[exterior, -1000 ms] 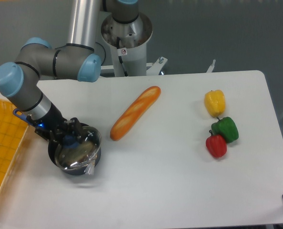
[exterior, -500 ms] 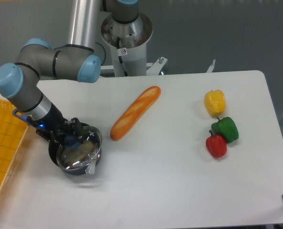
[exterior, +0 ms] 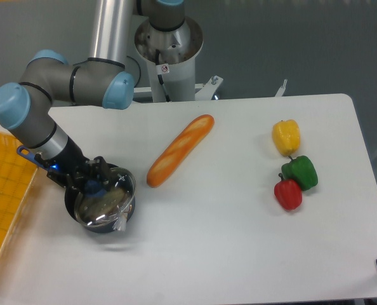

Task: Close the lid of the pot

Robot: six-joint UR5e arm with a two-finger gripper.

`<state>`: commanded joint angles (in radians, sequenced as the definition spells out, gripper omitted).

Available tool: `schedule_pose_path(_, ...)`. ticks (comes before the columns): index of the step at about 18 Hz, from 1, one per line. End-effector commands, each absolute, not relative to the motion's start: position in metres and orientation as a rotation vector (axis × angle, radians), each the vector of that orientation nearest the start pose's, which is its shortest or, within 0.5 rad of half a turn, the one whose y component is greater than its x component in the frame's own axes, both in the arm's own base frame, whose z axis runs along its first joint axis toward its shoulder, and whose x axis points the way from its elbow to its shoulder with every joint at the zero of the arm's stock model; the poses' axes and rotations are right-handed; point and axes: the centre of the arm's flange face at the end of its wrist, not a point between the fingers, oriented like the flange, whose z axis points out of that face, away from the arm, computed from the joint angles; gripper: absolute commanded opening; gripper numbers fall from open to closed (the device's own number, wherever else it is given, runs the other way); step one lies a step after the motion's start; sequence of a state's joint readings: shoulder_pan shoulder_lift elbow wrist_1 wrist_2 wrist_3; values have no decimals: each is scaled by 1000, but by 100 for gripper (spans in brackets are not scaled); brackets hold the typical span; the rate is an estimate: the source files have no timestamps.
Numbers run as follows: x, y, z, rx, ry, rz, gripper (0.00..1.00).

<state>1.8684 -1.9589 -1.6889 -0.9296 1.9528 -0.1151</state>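
Over the last second almost nothing has shifted: the pot lid [exterior: 103,203] only wobbles slightly, its lower rim sitting a touch differently than half a second ago, while the arm holds the same pose. The lid now lies over the pot [exterior: 97,223] at the left front of the tabletop [exterior: 239,254], covering nearly all of the opening, though it looks steeply tilted rather than fully seated. The tool [exterior: 94,182] is down at the back edge of the lid, by the knob; whether its fingers grip the knob or have let go I cannot tell, since they are dark and crowded together there. My judgement is that the closing is at its last stage, with only settling and release left.

The white tabletop also carries a baguette [exterior: 179,150] near the middle and, well apart on the right, a yellow pepper [exterior: 286,136], a green pepper [exterior: 300,171] and a red pepper [exterior: 289,194] touching it. An orange tray [exterior: 4,190] lies at the left edge. Behind stands a grey wall and the arm's base column.
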Motion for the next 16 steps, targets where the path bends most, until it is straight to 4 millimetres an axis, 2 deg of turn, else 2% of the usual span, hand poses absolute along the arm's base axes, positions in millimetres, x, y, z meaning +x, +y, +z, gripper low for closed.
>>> schedule_pose_path(16, -86, 618, 288, -2914, -641, 593, 57)
